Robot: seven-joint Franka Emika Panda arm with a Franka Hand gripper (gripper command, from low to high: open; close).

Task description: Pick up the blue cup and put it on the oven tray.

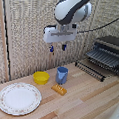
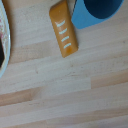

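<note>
The blue cup [image 1: 61, 74] stands upright on the bench [image 1: 88, 99], just beside the yellow bowl [image 1: 41, 77] and very near an orange bar-shaped item [image 1: 59, 89] lying in front of it; in the wrist view that item almost touches the cup's side. The gripper [image 1: 57, 47] hangs well above the cup, empty, fingers fully apart. The oven tray [image 1: 97, 68] juts from the toaster oven [image 1: 110, 53] on the exterior view's right, well apart from the cup. The white plate [image 1: 19, 98] sits off toward the exterior view's left. Risks: 1 finger could land on the cup rim and tip it if the descent is off-centre; a low finger could shove the orange item or bump the bowl; set down on the wire bars, the cup may wobble or tilt.
</note>
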